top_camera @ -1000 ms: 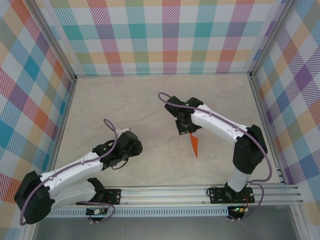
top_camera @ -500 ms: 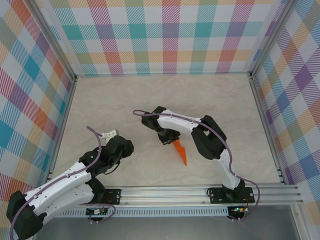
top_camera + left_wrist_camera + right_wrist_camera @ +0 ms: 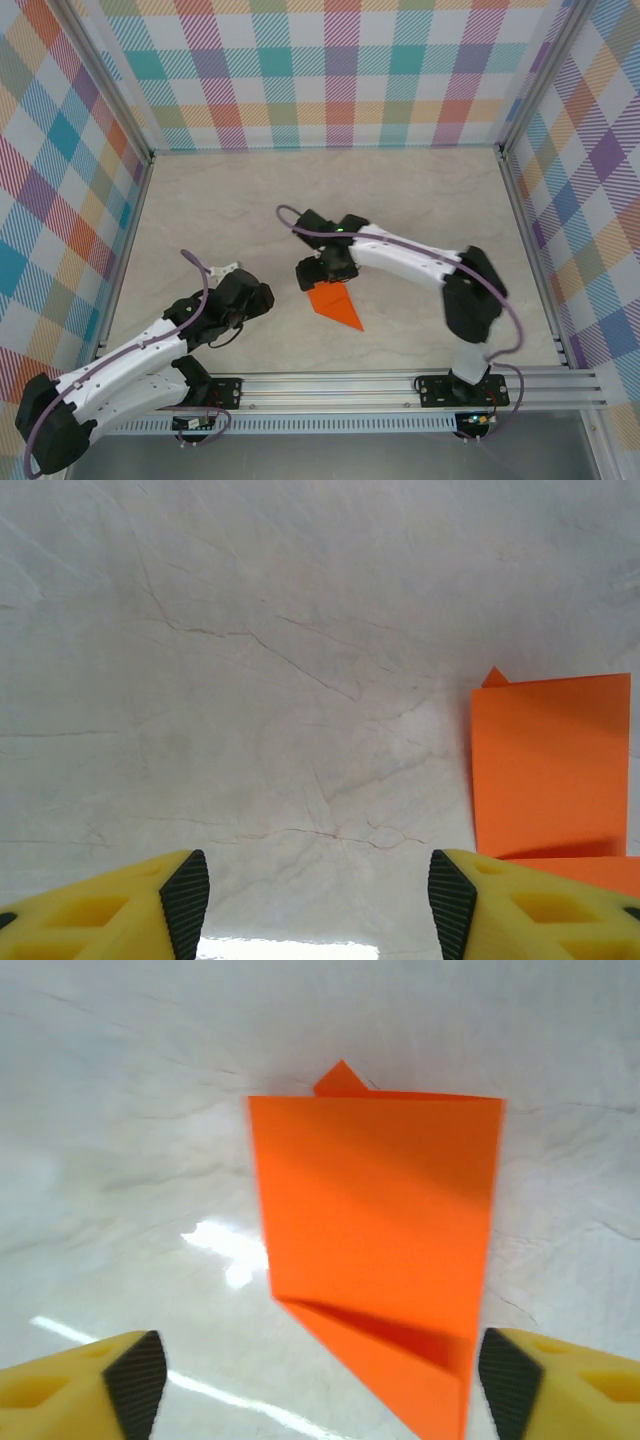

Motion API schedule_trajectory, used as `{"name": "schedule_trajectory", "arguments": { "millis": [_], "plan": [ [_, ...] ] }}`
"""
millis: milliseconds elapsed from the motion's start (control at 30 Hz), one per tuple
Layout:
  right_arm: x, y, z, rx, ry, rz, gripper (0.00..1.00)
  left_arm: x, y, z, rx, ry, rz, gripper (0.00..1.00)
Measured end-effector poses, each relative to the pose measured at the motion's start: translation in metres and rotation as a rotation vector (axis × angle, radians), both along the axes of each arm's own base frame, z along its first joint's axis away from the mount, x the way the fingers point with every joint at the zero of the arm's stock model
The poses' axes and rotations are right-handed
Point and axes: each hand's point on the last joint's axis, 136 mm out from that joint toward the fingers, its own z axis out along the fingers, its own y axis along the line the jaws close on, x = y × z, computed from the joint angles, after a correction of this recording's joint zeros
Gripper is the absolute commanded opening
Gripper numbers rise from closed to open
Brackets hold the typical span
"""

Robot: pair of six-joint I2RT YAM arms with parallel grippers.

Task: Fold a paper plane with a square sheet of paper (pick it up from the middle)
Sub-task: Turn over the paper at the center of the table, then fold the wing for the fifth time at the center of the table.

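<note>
Evidently loose — paper plane (image 3: 335, 304) flat, right pincer (image 3: 320, 1375) spread above.

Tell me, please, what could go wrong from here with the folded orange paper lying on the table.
The paper plane lies loose before the open right gripper; one fold seems raised, so it may spring open. The open left gripper sits beside the paper's edge; approaching low, it might push the light paper along the smooth table instead of gripping it.

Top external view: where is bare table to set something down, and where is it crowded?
Free: the table strip between back wall and right arm; the left-rear corner beyond the left arm. Crowded: the middle, around the paper plane, between both arms.
</note>
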Motion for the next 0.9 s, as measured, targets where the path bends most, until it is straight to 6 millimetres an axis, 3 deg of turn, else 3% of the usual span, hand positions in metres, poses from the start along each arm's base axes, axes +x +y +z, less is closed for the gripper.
{"name": "schedule_trajectory", "arguments": {
  "millis": [67, 133, 233, 333, 433, 533, 667, 900],
  "plan": [
    [0.007, -0.025, 0.026, 0.163, -0.034, -0.068, 0.93, 0.001, -0.010, -0.004, -0.025, 0.023, -0.017, 0.70],
    [0.021, -0.058, 0.034, 0.273, -0.061, -0.156, 0.94, 0.004, -0.019, -0.008, -0.044, 0.038, -0.034, 0.74],
    [0.031, -0.089, 0.016, 0.346, -0.067, -0.230, 0.95, 0.007, -0.031, -0.016, -0.057, 0.061, -0.071, 0.76],
    [0.012, -0.085, -0.009, 0.374, -0.008, -0.165, 0.94, 0.010, -0.042, -0.022, -0.055, 0.081, -0.106, 0.77],
    [-0.004, -0.077, -0.019, 0.399, 0.056, -0.093, 0.84, 0.018, -0.054, -0.021, -0.074, 0.065, -0.133, 0.78],
    [-0.010, -0.066, -0.025, 0.444, 0.103, -0.034, 0.75, 0.025, -0.062, -0.022, -0.085, 0.050, -0.152, 0.79],
    [-0.020, -0.061, -0.045, 0.458, 0.178, -0.003, 0.70, 0.031, -0.073, -0.021, -0.089, 0.054, -0.178, 0.79],
    [-0.020, -0.052, -0.062, 0.478, 0.234, 0.012, 0.63, 0.034, -0.089, -0.023, -0.112, 0.078, -0.229, 0.78]
  ]
}}
